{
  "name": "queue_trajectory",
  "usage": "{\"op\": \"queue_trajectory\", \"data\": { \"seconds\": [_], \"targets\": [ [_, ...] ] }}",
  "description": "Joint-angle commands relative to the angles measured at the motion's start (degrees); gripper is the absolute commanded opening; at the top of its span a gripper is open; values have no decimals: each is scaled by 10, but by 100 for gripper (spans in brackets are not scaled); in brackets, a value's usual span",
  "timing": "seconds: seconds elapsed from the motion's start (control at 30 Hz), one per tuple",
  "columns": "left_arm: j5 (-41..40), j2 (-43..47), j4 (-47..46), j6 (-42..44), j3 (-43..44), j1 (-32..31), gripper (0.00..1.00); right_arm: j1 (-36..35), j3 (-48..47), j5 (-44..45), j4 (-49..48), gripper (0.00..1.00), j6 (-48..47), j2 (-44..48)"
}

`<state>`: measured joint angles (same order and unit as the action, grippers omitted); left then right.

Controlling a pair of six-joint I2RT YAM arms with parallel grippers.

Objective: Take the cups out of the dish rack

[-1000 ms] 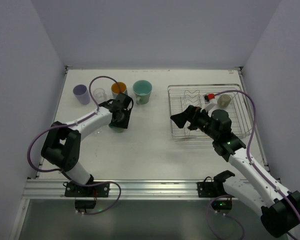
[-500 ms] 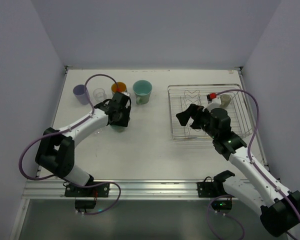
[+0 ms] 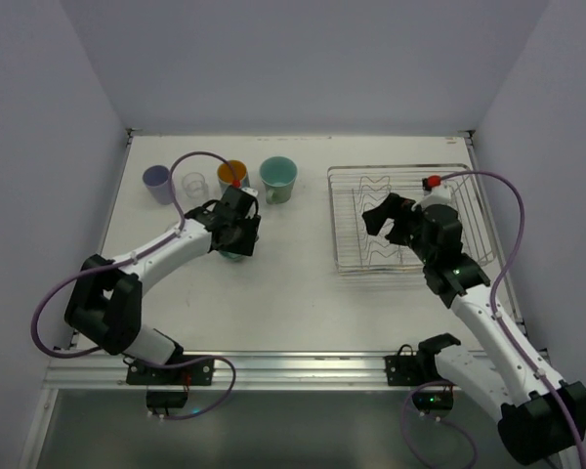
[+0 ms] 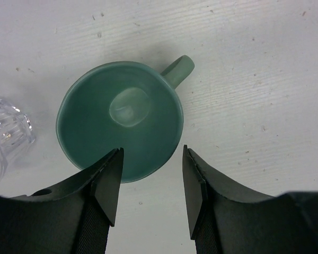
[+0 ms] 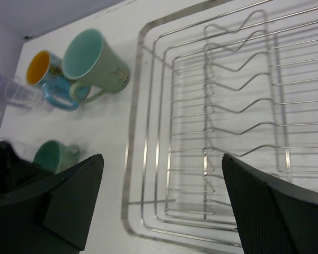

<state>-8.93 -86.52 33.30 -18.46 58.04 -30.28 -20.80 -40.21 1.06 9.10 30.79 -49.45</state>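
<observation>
My left gripper (image 4: pixel 151 152) is spread partway and pinches nothing. Its two fingers (image 4: pixel 103 185) hang over the near rim of the teal cup (image 4: pixel 120 124), one to each side of that edge, but I cannot tell whether either finger touches the rim. The teal cup stands upright on the bench (image 3: pixel 303 283), mouth up, with its handle pointing away from my fingers and toward the right in my left wrist view. The clear glass (image 4: pixel 5 132) is just beside it at the left edge of that view. My right gripper (image 5: pixel 163 159) is spread wide and holds nothing, hanging above the left part of the dish rack (image 3: pixel 356 195). Between its fingers I see the rack's silver wire floor and zigzag dividers. The rack sits on the right half of the bench. Along the far left of the bench, well apart from the rack, four cups stand in a row: the lavender cup (image 3: pixel 157 182), the clear glass, the blue cup (image 3: pixel 232 174) with its orange inside, and the pale green cup (image 3: pixel 277 178). The teal cup sits nearer to me than that row. The blue cup has a printed pattern and the pale green cup a faint mark on its side, both too small to read.
</observation>
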Motion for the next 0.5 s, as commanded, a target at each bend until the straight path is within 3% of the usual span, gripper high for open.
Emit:
{"op": "queue_trajectory", "data": {
  "seconds": [0.0, 0.2, 0.47],
  "targets": [
    [15, 33, -24, -3, 6, 0, 54, 74, -20, 11, 5, 95, -14, -6],
    [63, 96, -73, 9, 36, -28, 57, 174, -42, 69, 2, 96, -36, -94],
    [185, 248, -176, 58, 12, -64, 67, 251, -145, 123, -22, 98, -38, -289]
  ]
}}
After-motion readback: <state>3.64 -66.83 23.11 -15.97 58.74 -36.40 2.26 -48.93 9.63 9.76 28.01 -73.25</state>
